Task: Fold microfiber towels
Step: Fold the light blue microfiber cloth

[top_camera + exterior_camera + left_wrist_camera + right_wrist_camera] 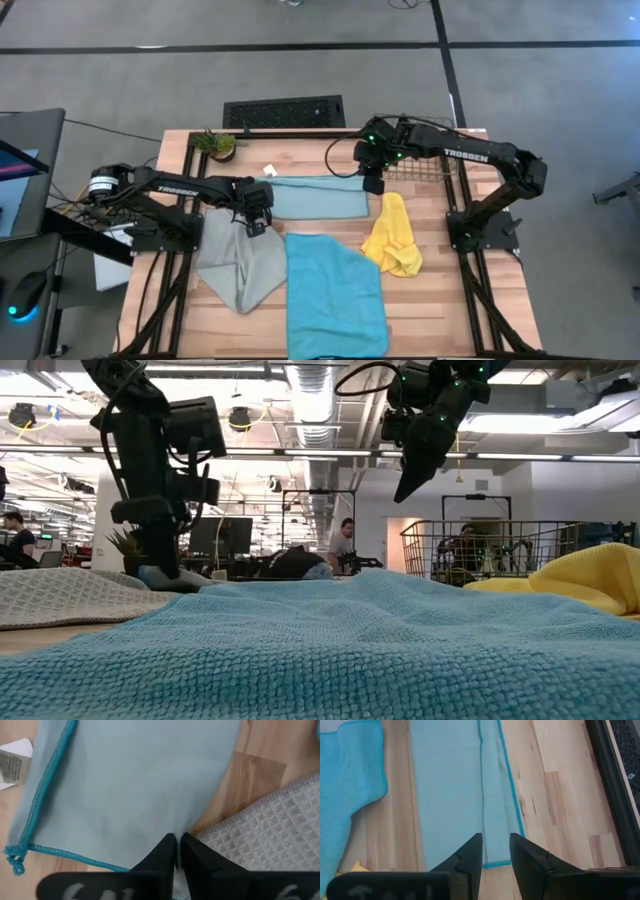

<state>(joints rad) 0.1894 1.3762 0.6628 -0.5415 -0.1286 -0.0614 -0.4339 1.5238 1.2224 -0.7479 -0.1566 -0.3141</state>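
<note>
Right now I see my left gripper [257, 222] clenched on the near corner of the pale blue towel [318, 198], which lies flat at upper centre of the overhead frame. My right gripper [373, 184] hovers released over its other end. Below, the cyan-blue towel [334, 295] fills lower centre, the grey-green towel [238, 265] lies left of it, the yellow towel [392, 236] to its right

A butcher-block wooden table [440, 300] stands on grey carpet [150, 90] crossed by dark lines, and beyond it lies an open office with exposed ceiling ducts [318, 400], strip lights, monitors [222, 540] and seated people [344, 546].
</note>
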